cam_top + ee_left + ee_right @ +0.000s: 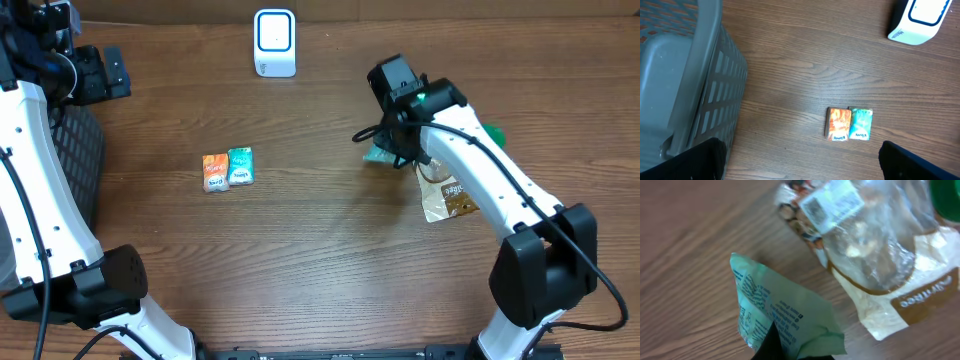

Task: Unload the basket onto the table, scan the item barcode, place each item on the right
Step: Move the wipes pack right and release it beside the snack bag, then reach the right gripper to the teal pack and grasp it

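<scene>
Starting at the far left, a grey slatted basket [78,160] sits at the table's edge, and the left gripper [98,72] hangs above its rear corner. Its fingers [695,160] are spread wide, holding nothing. Toward the middle of the wooden table [300,250] lie two small packets touching side by side, an orange packet [214,172] and a teal packet [241,166]. Behind them, near the back edge, stands the white barcode scanner [274,42].

Further right, the right gripper [384,150] is clamped on a pale green packet [782,312], the item to be scanned. The wrist view shows the jaws together on the packet's lower edge, with the rest of the film fanning out loose. Whether it has fully cleared the wood cannot be told. Just beside it, partly under the arm, lies a clear-and-tan snack bag [880,265] with a white label [832,202]. A green object [495,134] shows beyond that.

The scanner is well apart from the held packet, up and to the left, but letting go of the packet is the likely next step. The pinch is at the edge of thin, floppy film, so a quick swing could let it slide out or fold over. The barcode cannot be picked out among the small print, so the wrong face might be shown to the scanner window. A low path could also drag the snack bag or brush the two small packets.
</scene>
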`<act>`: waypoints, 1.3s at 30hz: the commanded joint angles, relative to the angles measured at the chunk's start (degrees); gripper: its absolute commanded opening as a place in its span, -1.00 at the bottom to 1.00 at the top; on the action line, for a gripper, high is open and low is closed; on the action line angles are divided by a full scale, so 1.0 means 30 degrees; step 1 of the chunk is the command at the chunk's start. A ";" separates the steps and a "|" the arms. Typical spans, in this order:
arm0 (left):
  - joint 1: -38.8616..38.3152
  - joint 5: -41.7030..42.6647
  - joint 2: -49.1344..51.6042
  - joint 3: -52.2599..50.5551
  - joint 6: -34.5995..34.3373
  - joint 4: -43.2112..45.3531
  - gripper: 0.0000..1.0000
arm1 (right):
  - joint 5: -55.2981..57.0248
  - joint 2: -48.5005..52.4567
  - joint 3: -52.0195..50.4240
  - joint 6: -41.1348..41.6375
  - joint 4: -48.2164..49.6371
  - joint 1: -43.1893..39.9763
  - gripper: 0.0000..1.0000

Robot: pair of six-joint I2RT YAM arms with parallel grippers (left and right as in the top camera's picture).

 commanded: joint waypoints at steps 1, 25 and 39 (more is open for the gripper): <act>0.0029 0.0131 -0.0321 0.0372 0.0284 0.0000 0.99 | 0.2091 -0.0270 -0.1078 0.0933 0.0182 -0.0102 -0.92; 0.0029 0.0131 -0.0313 0.0372 0.0284 0.0000 0.99 | -0.3767 -0.0277 0.4612 -0.6142 -0.2514 -0.0080 0.47; 0.0029 0.0131 -0.0321 0.0372 0.0284 0.0000 0.99 | -0.6623 -0.0262 0.3366 -0.6302 0.0619 0.0481 0.47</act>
